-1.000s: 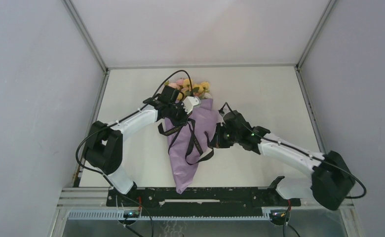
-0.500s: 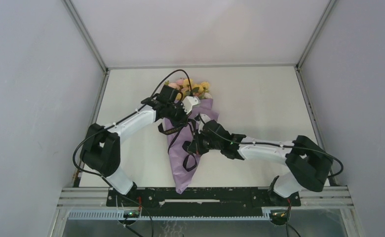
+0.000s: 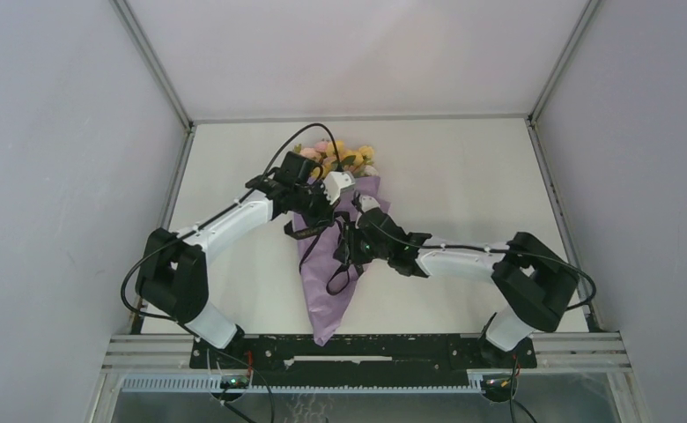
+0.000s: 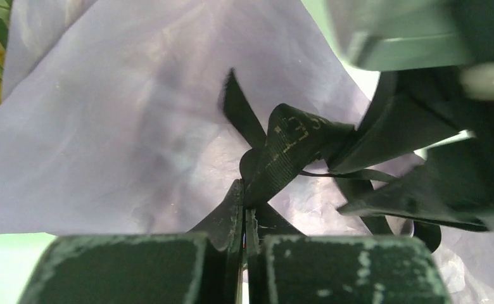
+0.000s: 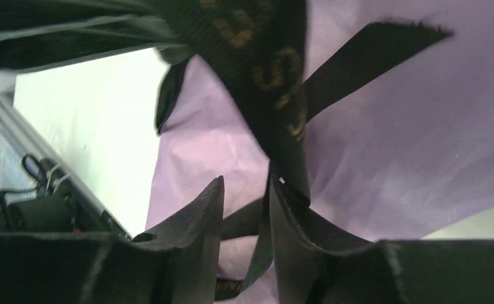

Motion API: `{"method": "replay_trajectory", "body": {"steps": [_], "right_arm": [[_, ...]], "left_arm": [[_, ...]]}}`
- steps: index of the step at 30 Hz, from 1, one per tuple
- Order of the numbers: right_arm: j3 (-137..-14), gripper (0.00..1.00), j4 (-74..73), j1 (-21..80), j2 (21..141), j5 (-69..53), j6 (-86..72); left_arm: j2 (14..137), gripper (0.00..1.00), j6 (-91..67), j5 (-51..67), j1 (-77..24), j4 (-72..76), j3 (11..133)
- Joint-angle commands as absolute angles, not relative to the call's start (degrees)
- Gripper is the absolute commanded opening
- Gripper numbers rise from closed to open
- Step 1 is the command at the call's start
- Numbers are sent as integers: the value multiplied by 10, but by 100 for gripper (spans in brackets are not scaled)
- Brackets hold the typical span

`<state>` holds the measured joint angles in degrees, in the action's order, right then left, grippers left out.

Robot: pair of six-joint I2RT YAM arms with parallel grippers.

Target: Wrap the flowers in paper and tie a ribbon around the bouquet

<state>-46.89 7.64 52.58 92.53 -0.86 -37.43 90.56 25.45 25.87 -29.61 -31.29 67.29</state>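
Now, from above, my right arm has swung in from the right side of the table (image 3: 463, 176). It hangs over the middle of the bouquet (image 3: 329, 304), which lies with the flowers (image 3: 344, 157) at the far end and the cone tapering toward my bases. My right gripper (image 3: 347, 254) sits just beside my left gripper (image 3: 315, 217), both at the ribbon (image 3: 336, 282) crossing the wrap.

In the left wrist view, my left gripper (image 4: 244, 228) is clamped flat on a ribbon (image 4: 289, 149) strand, right over the lilac paper (image 4: 105, 126).

In the right wrist view, my right gripper (image 5: 246, 209) has just parted to a narrow gap. A ribbon (image 5: 276, 95) strand runs down through it along one finger, loose rather than pinched. I judge the tie crossed but not yet pulled snug.
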Motion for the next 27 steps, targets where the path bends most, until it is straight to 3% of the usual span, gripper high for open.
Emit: {"method": "replay_trajectory", "body": {"steps": [1, 9, 13, 18, 27], "right_arm": [[-493, 45, 24, 529, 841, -80, -328], [-437, 47, -68, 467, 687, -240, -303], [-423, 47, -86, 376, 659, -190, -345], [-448, 47, -26, 314, 745, -158, -379], [-637, 50, -76, 388, 977, -202, -332]], "left_arm": [[878, 0, 255, 291, -297, -321, 652], [861, 0, 313, 283, -318, -334, 612], [851, 0, 334, 279, -326, -335, 591], [851, 0, 352, 267, -329, -331, 576], [848, 0, 374, 252, -335, -331, 558]]}}
